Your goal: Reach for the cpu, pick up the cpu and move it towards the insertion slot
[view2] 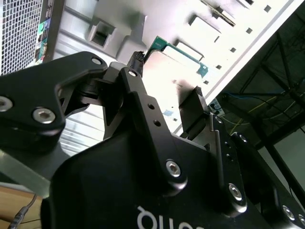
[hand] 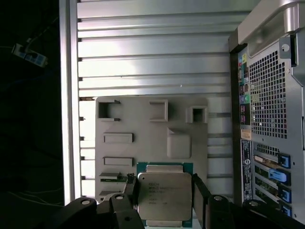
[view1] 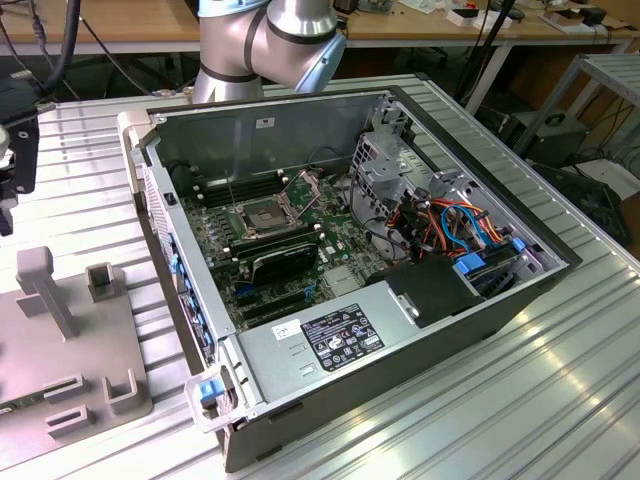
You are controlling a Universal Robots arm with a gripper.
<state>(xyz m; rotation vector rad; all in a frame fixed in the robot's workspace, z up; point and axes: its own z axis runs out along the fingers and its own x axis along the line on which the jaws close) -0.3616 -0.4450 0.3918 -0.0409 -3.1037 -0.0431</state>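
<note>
The cpu (hand: 164, 193), a flat square chip with a pale metal face and a green rim, sits between the two black fingers of my gripper (hand: 165, 191). One finger (hand: 200, 193) presses one side of it and the other finger (hand: 134, 190) the opposite side. In the second wrist view the cpu (view2: 177, 71) is held the same way in the gripper (view2: 169, 77), hanging well above the grey fixture plate. The insertion slot (view1: 262, 215), a square socket with a dark centre, lies inside the open computer case with its metal retention plate (view1: 304, 186) hinged up.
The grey fixture plate (view1: 60, 340) with raised pockets lies at the exterior view's left, beside the case; it also lies below the gripper (hand: 143, 124). The case's rear panel (hand: 267, 119) stands beside it. A black card (view1: 285, 262) and coloured cables (view1: 450, 225) sit near the socket.
</note>
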